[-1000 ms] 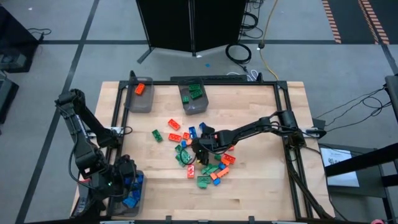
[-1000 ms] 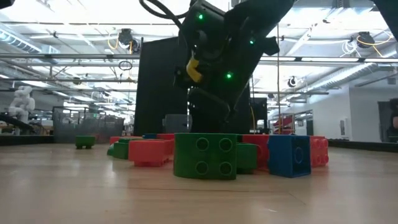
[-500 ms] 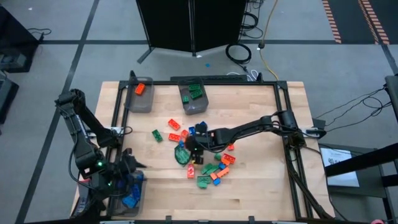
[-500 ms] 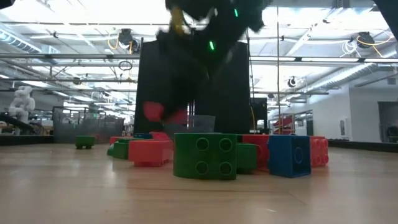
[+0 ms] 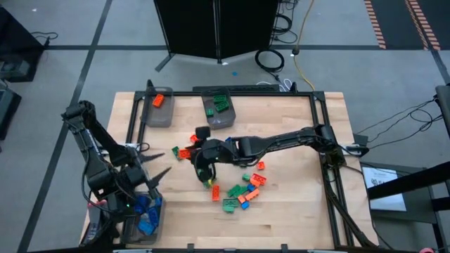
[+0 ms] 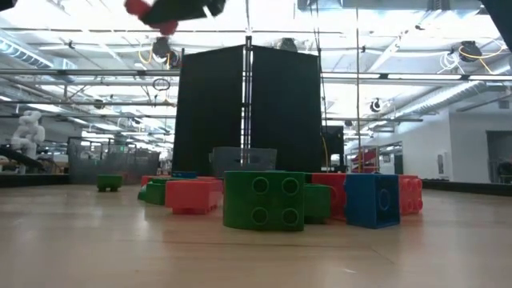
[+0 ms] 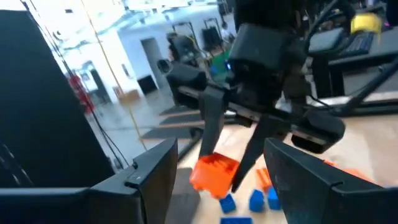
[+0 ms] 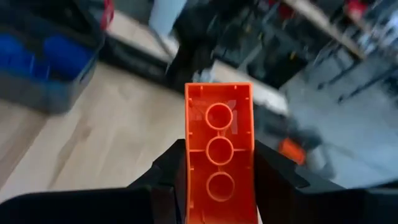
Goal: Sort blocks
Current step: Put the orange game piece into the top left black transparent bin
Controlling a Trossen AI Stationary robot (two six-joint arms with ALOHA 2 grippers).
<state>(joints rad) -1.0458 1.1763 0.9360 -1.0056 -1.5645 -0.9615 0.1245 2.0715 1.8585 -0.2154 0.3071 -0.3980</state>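
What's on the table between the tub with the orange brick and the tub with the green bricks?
Nothing: in the high view, only bare wood separates the orange brick's tub from the green bricks' tub.

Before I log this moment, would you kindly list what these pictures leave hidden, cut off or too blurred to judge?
- High view: the orange block is partly hidden beneath the right pincer; the right wrist view shows the block clamped.
- Low view: that pincer is cut off by the top edge.
- High view: the blue blocks in the near-left bin are partly covered by the left pincer, so uncountable.
- Left wrist view: motion blur smears the room behind.
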